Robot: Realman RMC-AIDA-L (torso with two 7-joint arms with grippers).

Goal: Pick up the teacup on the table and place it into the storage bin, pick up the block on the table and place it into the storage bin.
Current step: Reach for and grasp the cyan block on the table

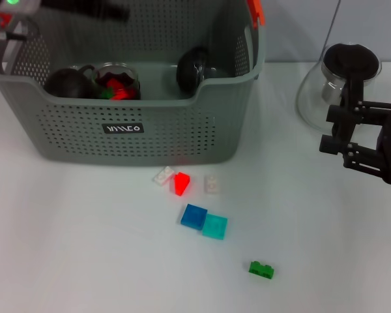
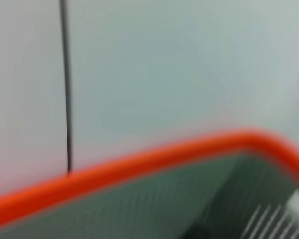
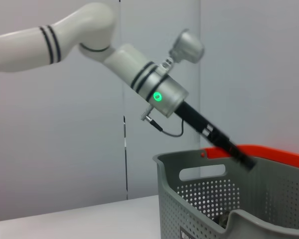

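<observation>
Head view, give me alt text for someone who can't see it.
A grey perforated storage bin holding dark round items and a glass cup sits on a white table, with small coloured blocks scattered in front. The right gripper hovers near a glass teapot; the left arm reaches over the bin.

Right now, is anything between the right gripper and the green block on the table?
Nothing visible. The right gripper hangs beside the glass teapot, and the green block lies on bare table nearer the robot. The other blocks lie farther left.
</observation>
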